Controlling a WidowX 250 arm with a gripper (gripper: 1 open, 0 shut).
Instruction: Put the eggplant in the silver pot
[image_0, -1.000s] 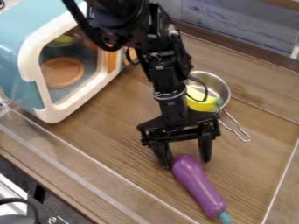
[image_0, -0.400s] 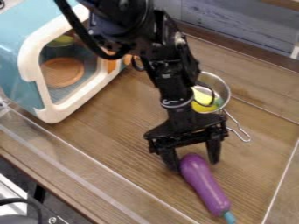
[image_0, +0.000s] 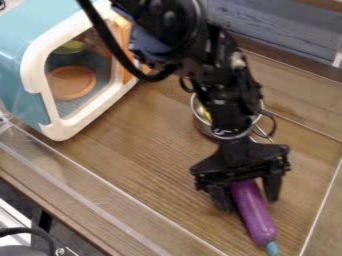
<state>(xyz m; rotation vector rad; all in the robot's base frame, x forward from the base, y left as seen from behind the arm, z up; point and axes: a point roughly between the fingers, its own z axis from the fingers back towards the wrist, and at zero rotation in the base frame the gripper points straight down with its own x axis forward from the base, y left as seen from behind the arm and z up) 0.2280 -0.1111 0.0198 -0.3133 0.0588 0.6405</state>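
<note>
In the camera view, your black robot arm (image_0: 230, 85) reaches down from the top of the frame to the right of center, its fingers (image_0: 243, 194) spread apart over the far end of the purple eggplant (image_0: 254, 214). You have 1 fingertip on each side of the toy; whether either touches it, you cannot tell. The eggplant lies on the wooden counter (image_0: 127, 165) at the lower right of the frame, slanting down toward the bottom edge, its teal stem cap (image_0: 273, 248) pointing that way. Behind your arm, at the upper right, sits the silver pot (image_0: 202, 122), partly hidden, with yellow showing inside and its wire handle (image_0: 266, 126) at the right. At the upper left stands a blue and white toy microwave (image_0: 54, 70), an orange-brown dish (image_0: 72, 82) visible through its window.
</note>
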